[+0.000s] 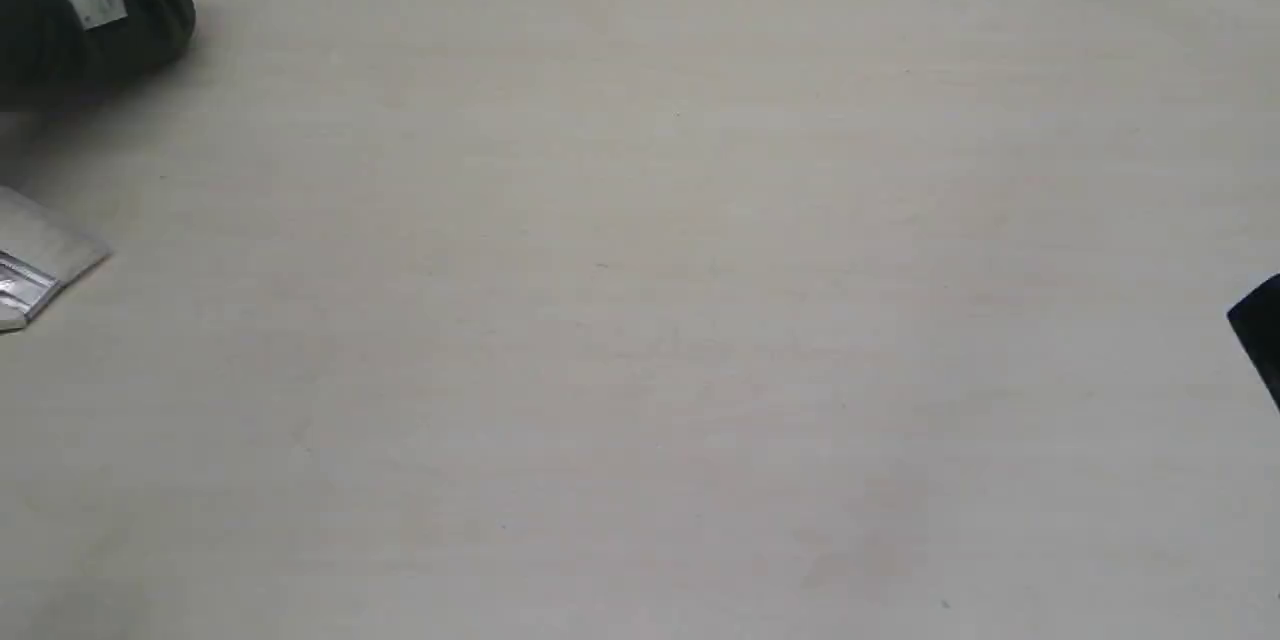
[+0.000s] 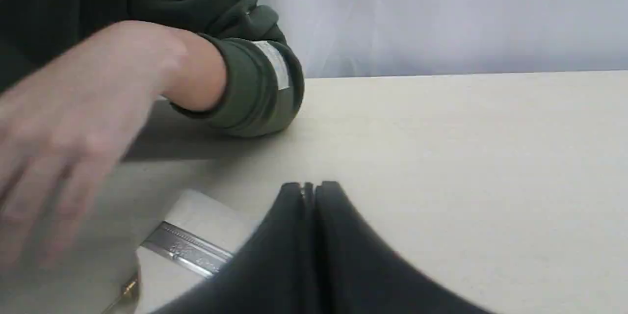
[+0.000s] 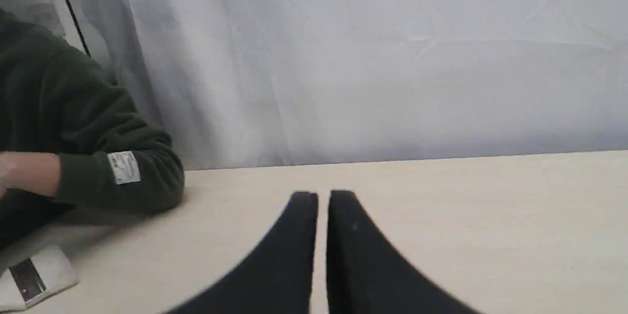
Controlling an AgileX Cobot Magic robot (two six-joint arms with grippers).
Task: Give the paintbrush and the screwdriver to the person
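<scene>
The paintbrush [image 1: 45, 250] lies flat at the table's left edge, cut off by the frame, with only its off-white bristles and silver ferrule showing. The left wrist view has its ferrule [image 2: 186, 251] just beside my left gripper [image 2: 309, 187], which is shut and empty. The person's hand [image 2: 73, 132], blurred, hovers over the brush, and the dark green sleeve [image 1: 90, 10] rests on the table behind. A small gold glint [image 2: 129, 290] sits by the brush; the screwdriver cannot be made out. My right gripper [image 3: 321, 197] is shut and empty, far to the right, with the paintbrush [image 3: 37, 274] distant.
The pale table [image 1: 640, 320] stretches wide between the two arms. A grey curtain [image 3: 373, 59] hangs behind its far edge. A black part of the right arm [image 1: 1260, 340] pokes in at the right edge of the exterior view.
</scene>
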